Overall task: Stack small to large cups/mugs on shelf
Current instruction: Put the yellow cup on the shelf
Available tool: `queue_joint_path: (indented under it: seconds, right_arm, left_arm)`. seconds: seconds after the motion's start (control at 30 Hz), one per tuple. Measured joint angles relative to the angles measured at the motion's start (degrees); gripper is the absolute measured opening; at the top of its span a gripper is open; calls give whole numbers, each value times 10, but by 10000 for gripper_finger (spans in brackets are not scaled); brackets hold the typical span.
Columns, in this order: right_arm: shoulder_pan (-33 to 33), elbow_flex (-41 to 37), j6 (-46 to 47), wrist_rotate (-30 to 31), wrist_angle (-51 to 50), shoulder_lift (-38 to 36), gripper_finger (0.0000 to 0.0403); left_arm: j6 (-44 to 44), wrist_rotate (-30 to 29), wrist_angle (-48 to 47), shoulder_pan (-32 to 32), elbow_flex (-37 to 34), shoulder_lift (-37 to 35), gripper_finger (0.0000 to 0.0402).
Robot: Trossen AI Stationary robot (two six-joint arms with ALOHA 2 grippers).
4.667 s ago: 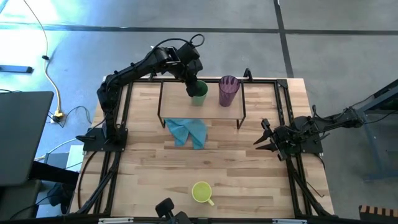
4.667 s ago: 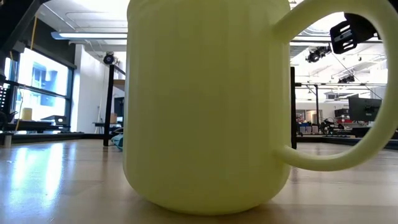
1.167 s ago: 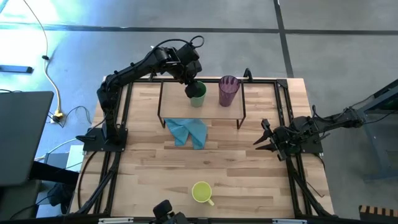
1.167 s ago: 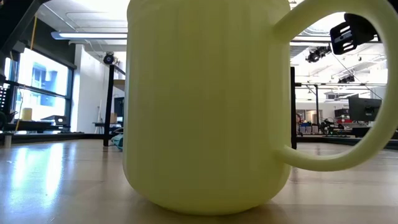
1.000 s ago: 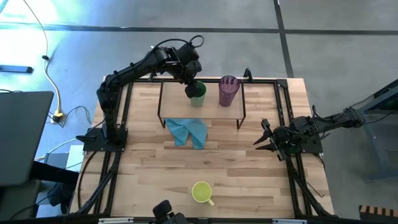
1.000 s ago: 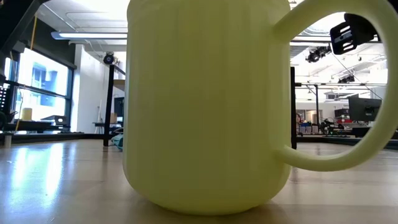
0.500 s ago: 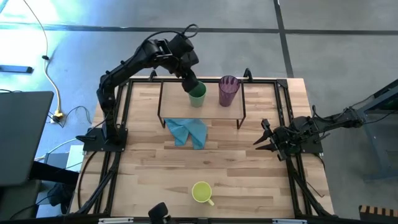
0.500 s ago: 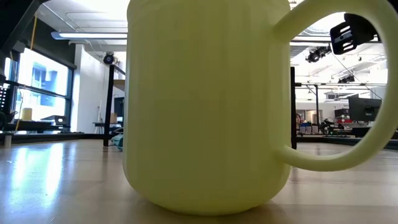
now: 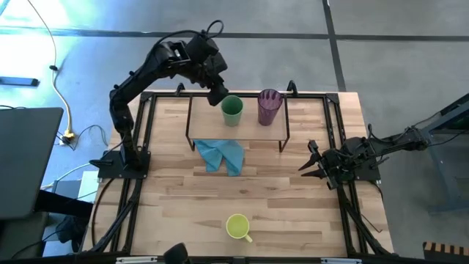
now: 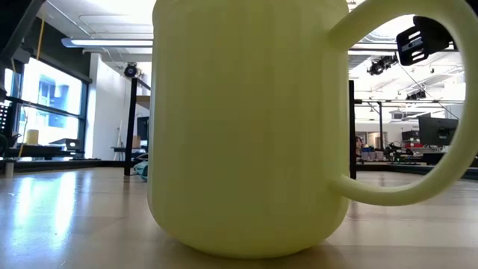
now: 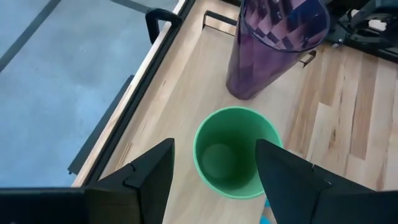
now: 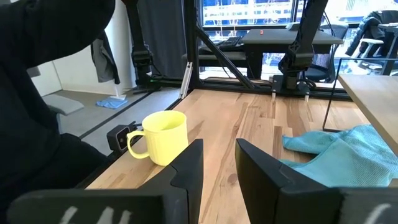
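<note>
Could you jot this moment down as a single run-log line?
left gripper: open above green cup on shelf | right gripper: idle | yellow mug: on table

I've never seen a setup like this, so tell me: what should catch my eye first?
Probably the left arm's open tool, raised just above the green cup on the low shelf, with the purple tumbler standing beside it. Next, the yellow mug alone at the table's near edge, filling the low view. A blue cloth lies in front of the shelf.

A blue cloth [image 9: 221, 155] lies crumpled on the wood table [image 9: 278, 213], near the middle, a bit left.
</note>
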Motion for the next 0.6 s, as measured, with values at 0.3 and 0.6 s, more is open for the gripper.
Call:
queue_joint_path:
  seconds: [0.3, 0.6]
  right_arm:
    - [0, 0, -12, 0, 0, 0, 83]
    - [0, 0, -12, 50, 2, 0, 83]
  left_arm:
    - [6, 8, -7, 0, 0, -34, 211]
    - [6, 50, -26, 0, 0, -89, 211]
